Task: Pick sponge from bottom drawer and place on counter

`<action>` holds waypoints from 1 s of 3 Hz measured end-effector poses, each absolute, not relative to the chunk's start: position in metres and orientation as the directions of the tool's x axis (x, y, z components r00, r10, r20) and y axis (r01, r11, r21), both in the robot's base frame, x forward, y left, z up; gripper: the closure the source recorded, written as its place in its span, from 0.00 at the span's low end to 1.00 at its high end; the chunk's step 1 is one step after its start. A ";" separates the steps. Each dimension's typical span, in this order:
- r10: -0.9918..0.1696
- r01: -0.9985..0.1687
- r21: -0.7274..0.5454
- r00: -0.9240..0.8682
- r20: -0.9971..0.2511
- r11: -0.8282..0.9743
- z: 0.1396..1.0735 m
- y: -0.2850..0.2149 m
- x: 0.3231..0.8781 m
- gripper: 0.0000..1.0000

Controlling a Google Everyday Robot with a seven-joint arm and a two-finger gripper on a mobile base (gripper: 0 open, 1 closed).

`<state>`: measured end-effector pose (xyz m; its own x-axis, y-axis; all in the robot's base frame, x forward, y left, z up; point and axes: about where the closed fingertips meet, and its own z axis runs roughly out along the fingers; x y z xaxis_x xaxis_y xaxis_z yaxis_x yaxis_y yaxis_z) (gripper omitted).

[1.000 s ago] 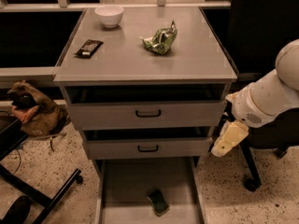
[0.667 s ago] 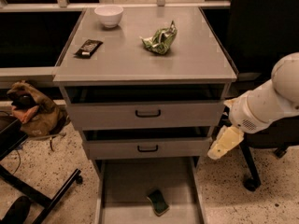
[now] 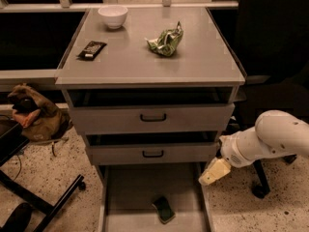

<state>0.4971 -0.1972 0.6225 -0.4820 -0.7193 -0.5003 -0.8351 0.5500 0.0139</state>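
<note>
A grey drawer cabinet stands on a speckled floor with its bottom drawer (image 3: 133,190) pulled out. We find the gripper (image 3: 215,172) at that drawer's right edge, just below the middle drawer front. It is open. The sponge (image 3: 164,210) lies on the drawer floor, down and to the left of the gripper and apart from it. We judge the approach to be in hand, with no grasp yet made. The next move calls for travel left and down over the sponge, past the drawer wall. The counter (image 3: 145,64) carries a bowl (image 3: 113,16), a black bar (image 3: 91,49) and a snack bag (image 3: 165,41), which placement should avoid.
</note>
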 end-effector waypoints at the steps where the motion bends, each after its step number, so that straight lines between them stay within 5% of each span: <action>1: -0.719 -0.835 0.014 -0.482 -0.500 0.550 0.622 -0.197 0.497 0.00; 3: -0.660 -0.845 0.144 -0.499 -0.561 0.516 0.520 -0.145 0.489 0.00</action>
